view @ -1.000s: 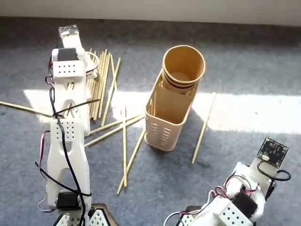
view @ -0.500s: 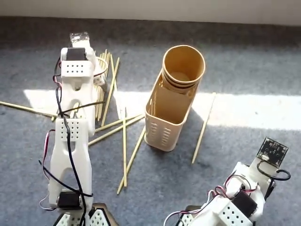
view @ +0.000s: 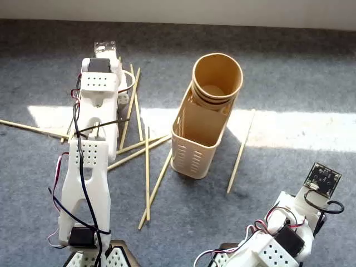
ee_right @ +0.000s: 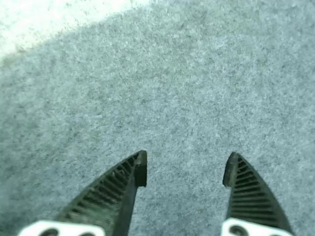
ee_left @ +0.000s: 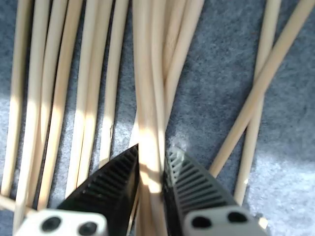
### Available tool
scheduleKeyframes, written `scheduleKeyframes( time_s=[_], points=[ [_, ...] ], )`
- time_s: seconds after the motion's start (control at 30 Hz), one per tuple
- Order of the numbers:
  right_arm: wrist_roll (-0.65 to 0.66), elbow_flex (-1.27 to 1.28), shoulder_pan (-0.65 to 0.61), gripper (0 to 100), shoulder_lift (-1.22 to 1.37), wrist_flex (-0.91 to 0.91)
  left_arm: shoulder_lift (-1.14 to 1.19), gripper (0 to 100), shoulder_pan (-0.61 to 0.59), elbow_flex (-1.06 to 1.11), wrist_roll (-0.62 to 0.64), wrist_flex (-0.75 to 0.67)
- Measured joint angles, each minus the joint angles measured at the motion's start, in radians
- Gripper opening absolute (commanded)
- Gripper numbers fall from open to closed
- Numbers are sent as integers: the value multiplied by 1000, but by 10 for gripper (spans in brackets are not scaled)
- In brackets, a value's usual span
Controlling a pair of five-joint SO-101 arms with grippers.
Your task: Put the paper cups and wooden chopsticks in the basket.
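Note:
A tan slotted basket (view: 196,146) stands mid-carpet with stacked paper cups (view: 217,78) sticking out of its top. Wooden chopsticks (view: 147,167) lie scattered to its left, and one single chopstick (view: 241,151) lies to its right. My left arm (view: 98,92) stretches over the far-left pile of sticks. In the left wrist view my left gripper (ee_left: 151,164) is shut on a couple of chopsticks (ee_left: 147,113) of the bundle, low over the carpet. My right gripper (ee_right: 184,169) hangs open above bare grey carpet; its arm (view: 289,233) sits at the near right corner.
A long chopstick (view: 28,128) points out to the left from under my left arm. Grey carpet (view: 289,72) lies mostly bare to the right of the basket. A sunlit band crosses the floor behind the basket.
My left arm has swung to the right and a little nearer, over the chopstick pile. The right arm, basket and cups have stayed put.

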Motion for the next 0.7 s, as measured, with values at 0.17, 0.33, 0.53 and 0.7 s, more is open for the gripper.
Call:
scheduleKeyframes(
  time_s=[0.17, 0.33, 0.53, 0.7],
  points=[
    [0, 0, 0, 255, 0, 0, 0, 5, -9, -6, 3, 0],
    [0, 0, 0, 255, 0, 0, 0, 5, -2, -6, -44, 0],
    [0, 0, 0, 255, 0, 0, 2, 7, -2, -31, -60, 43],
    [0, 0, 0, 255, 0, 0, 0, 120, -6, -21, -58, 61]
  ],
)
